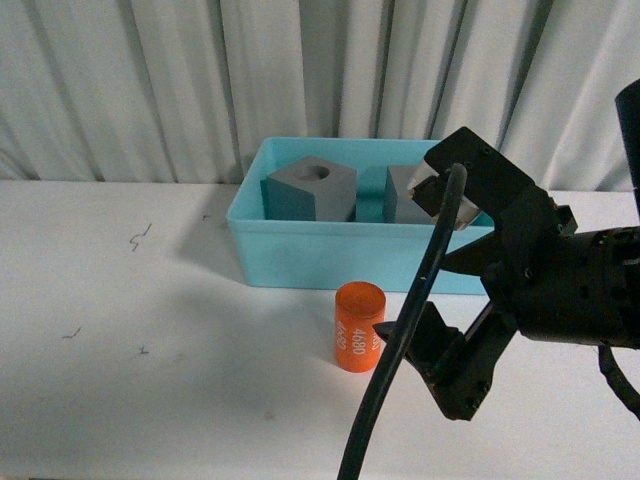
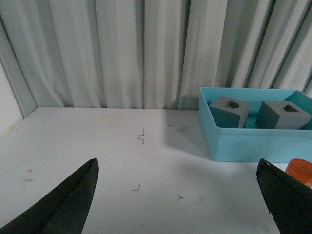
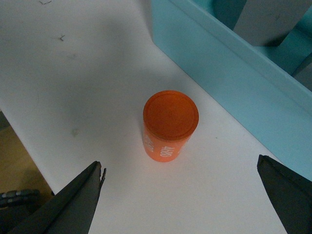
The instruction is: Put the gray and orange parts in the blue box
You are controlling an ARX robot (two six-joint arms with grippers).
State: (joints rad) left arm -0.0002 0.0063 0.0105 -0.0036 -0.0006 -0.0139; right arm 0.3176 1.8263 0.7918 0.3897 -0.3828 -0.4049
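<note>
the two gray cubes already sit inside the blue box (image 1: 300,255): the cube with the round recess (image 1: 310,190) is toward the left. the cube with the rectangular recess (image 1: 403,196) is beside it, partly hidden behind the right gripper (image 1: 428,260). the orange cylinder (image 1: 359,327) is the one part left outside. it stands upright on the white table (image 1: 150,330), just in front of the box's front wall and not touching it. the right gripper hangs close to it with its jaws spread wide and nothing between them. in the right wrist view the cylinder lines up between the two fingers but ahead of their tips, so no grip is made yet. the left gripper (image 2: 176,165) is also spread wide and empty, over bare table left of the box.

the step in hand looks like closing on the cylinder, and the risks come from its shape and place. it is round, so an off-centre squeeze could squirt it out or tip it, and a tipped cylinder would roll. one finger could nudge it on the approach before the other arrives. the box wall is near, so a finger may strike or shove the box. the black cable (image 1: 400,400) drooping across the gripper could snag. a carry that is too low would catch the rim.
</note>
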